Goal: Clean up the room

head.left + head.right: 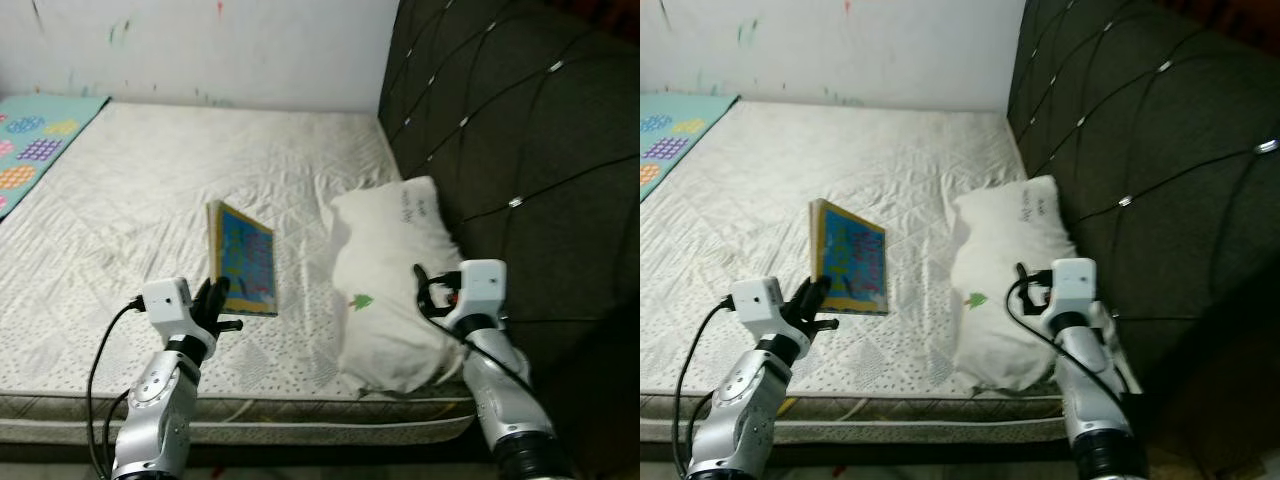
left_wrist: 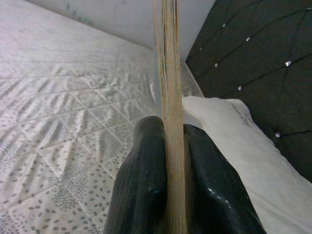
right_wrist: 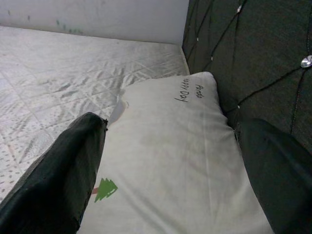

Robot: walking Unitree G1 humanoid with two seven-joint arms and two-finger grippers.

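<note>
A thin blue picture book (image 1: 244,258) stands on edge above the white quilted mattress (image 1: 150,180), held upright by my left gripper (image 1: 215,300), which is shut on its lower corner. In the left wrist view the book's page edge (image 2: 170,97) runs between the two black fingers (image 2: 141,185). A white pillow (image 1: 390,280) with a small green tree print lies against the dark headboard. My right gripper (image 1: 432,290) hovers open over the pillow's near end, with the pillow (image 3: 180,156) below its spread fingers (image 3: 58,175).
A dark tufted headboard (image 1: 520,130) rises along the right side of the bed. A teal play mat (image 1: 30,140) lies at the far left. The white wall (image 1: 200,45) closes the far side. The mattress front edge (image 1: 250,410) is just below my arms.
</note>
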